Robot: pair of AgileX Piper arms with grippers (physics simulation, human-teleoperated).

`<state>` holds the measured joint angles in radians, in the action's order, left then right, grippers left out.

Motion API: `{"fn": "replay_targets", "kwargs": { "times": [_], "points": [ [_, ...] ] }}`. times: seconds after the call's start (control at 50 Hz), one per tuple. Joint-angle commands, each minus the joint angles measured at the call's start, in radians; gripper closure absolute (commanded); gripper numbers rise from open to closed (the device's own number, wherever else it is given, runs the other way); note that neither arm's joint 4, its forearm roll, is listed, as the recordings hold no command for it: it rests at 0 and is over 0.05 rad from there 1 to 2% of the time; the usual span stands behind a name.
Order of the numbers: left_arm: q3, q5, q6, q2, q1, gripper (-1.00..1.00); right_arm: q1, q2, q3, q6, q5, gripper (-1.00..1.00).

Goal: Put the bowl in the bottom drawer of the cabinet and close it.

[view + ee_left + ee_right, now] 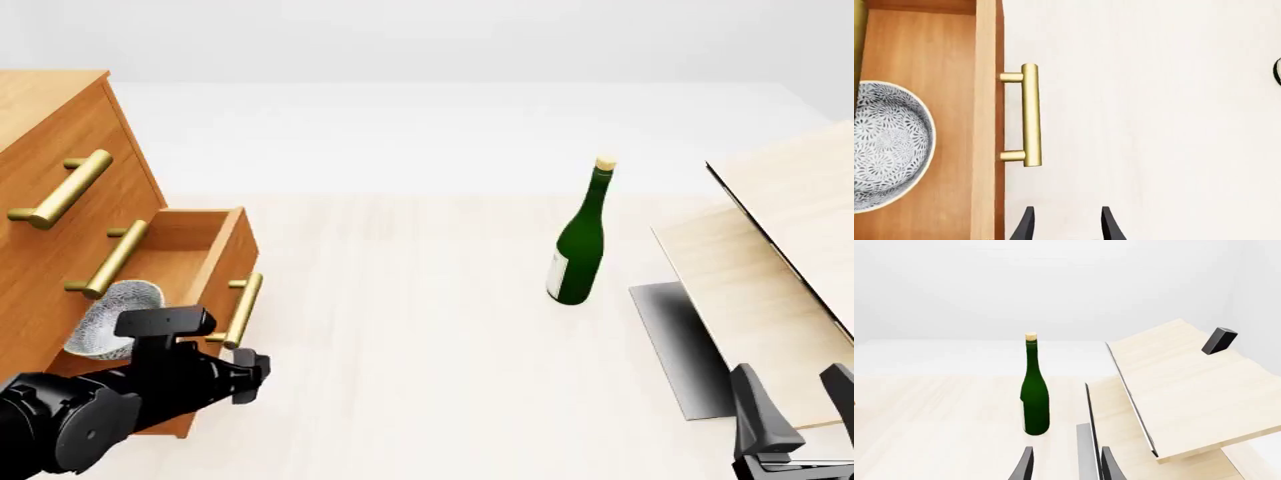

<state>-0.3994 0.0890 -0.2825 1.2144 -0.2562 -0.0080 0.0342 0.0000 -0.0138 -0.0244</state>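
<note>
Cabinet, far left on the table, stands with its bottom drawer pulled out and the bowl already resting upright inside, on the drawer's floor near its front board. Placement looks finished; by that reading, the closing step is in hand. The left gripper hangs just in front of the drawer's brass handle, near it but apart, and the left wrist view shows its two dark fingertips spread with nothing between them. The next move probably calls for a push against the drawer front or handle, straight along the drawer's travel so the box slides in without skewing; the bowl sits below the rim and should clear.

Mid-table, a green bottle with a pale cork stands upright, well apart from the cabinet and outside the likely path. Pale wooden boards lean at a tilt on the right, a thin grey sheet lying beneath them and a small black block resting on the upper board. The right gripper sits low at the right edge, jaws spread and empty, pointing toward bottle and boards.

The tabletop is light wood grain, bare between objects. Behind it the room is featureless white, evenly lit.
</note>
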Motion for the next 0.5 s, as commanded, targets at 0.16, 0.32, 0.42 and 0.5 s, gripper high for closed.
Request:
{"fn": "replay_targets", "kwargs": {
  "times": [0.16,0.32,0.42,0.5],
  "points": [
    [0.080,-0.056,0.043,0.037,0.132,-1.00,0.001,-0.001,-0.002,0.002,0.004,-1.00],
    [0.097,-0.076,0.045,0.050,0.180,-1.00,0.000,0.000,-0.002,0.002,0.003,-1.00],
    [0.097,-0.081,0.040,0.050,0.218,-1.00,0.001,-0.001,-0.002,0.002,0.004,-1.00],
    [0.098,-0.091,0.039,0.061,0.233,-1.00,0.001,-0.001,-0.002,0.002,0.004,-1.00]
  ]
}}
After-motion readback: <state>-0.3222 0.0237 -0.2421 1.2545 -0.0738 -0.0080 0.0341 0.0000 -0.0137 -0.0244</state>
